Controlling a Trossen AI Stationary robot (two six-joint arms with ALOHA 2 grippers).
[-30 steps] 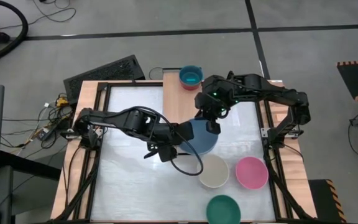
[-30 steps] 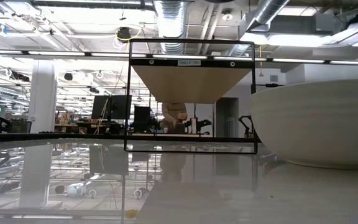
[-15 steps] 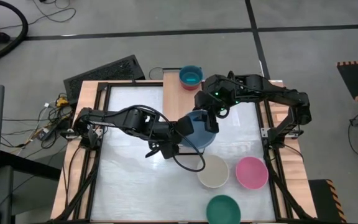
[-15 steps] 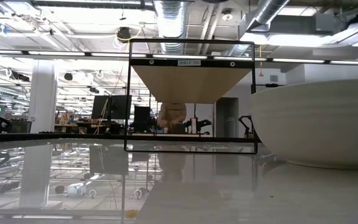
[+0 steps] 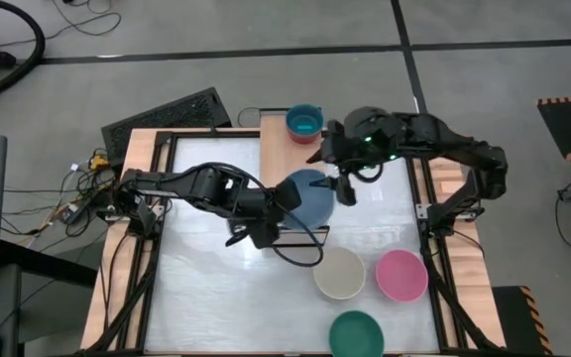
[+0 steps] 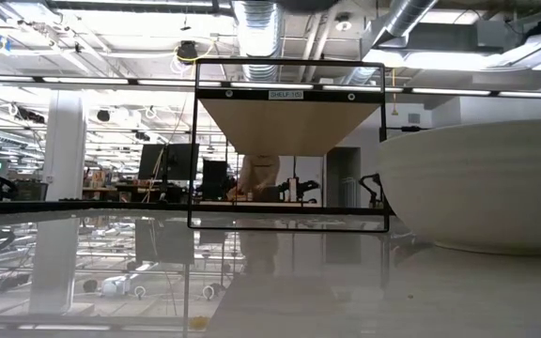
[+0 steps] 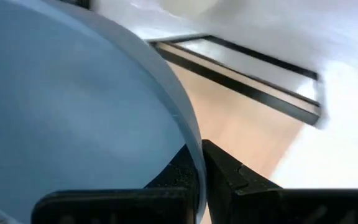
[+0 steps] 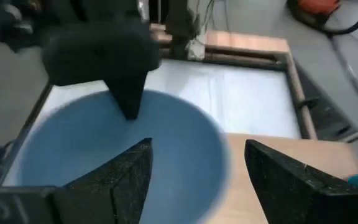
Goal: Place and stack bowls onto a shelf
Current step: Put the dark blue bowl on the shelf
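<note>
My left gripper (image 5: pixel 285 198) is shut on the larger grey-blue bowl (image 5: pixel 308 196), held over the near end of the shelf (image 5: pixel 278 157), a light-wood board at the far edge. A small cyan bowl (image 5: pixel 303 122) sits on the shelf's far end, nested in a reddish one. My right gripper (image 5: pixel 345 188) is open at the grey-blue bowl's right side; in the right wrist view (image 8: pixel 197 186) its fingers stand apart above the bowl (image 8: pixel 123 149) and touch nothing. My left gripper pinches the grey-blue bowl's rim (image 7: pixel 194 149) on the side toward the table's left, one finger (image 7: pixel 176 177) inside the bowl and one (image 7: pixel 229 177) outside. The fingers come down at a tilt from the table's left. The bowl is lifted clear of the table, opening up.
A cream bowl (image 5: pixel 340 273), a larger pink bowl (image 5: pixel 401 275) and a dark green bowl (image 5: pixel 355 334) stand on the table's near right part. The cream bowl fills the low view's right (image 6: pixel 477 188), beside the shelf's dark frame (image 6: pixel 289 225).
My left gripper has carried the grey-blue bowl toward the table's far edge and the shelf, and a little to the left. My right gripper has turned and drawn back toward the bowl's right side.
</note>
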